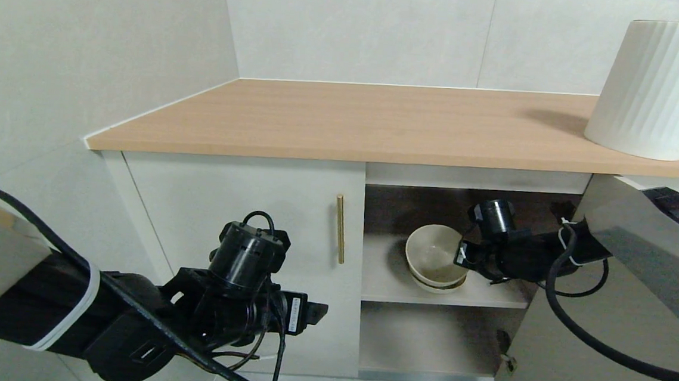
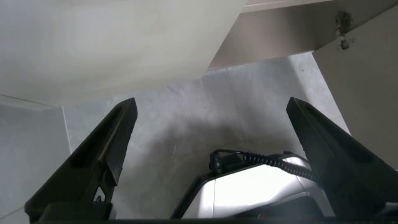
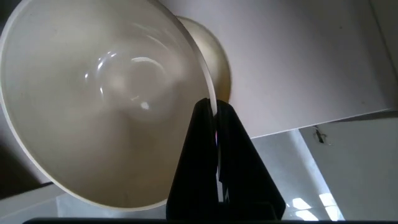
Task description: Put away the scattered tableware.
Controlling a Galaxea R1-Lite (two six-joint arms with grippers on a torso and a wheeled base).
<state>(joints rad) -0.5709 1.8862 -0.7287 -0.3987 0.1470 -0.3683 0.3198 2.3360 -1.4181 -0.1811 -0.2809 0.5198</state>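
On the cupboard shelf [image 1: 381, 284], my right gripper [image 1: 464, 256] pinches the tilted bowl [image 1: 432, 258] by its rim, I reckon to nest it over another dish [image 1: 444, 287]. My left gripper [image 1: 312, 314] hangs wide open, empty, clear.

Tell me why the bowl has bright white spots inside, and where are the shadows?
Right wrist view: the spots are light glare on the glossy inside of the bowl, pinched at its rim by the right gripper. Head view: the cabinet recess behind it is dim, and the white ribbed container casts a soft shadow on the countertop.
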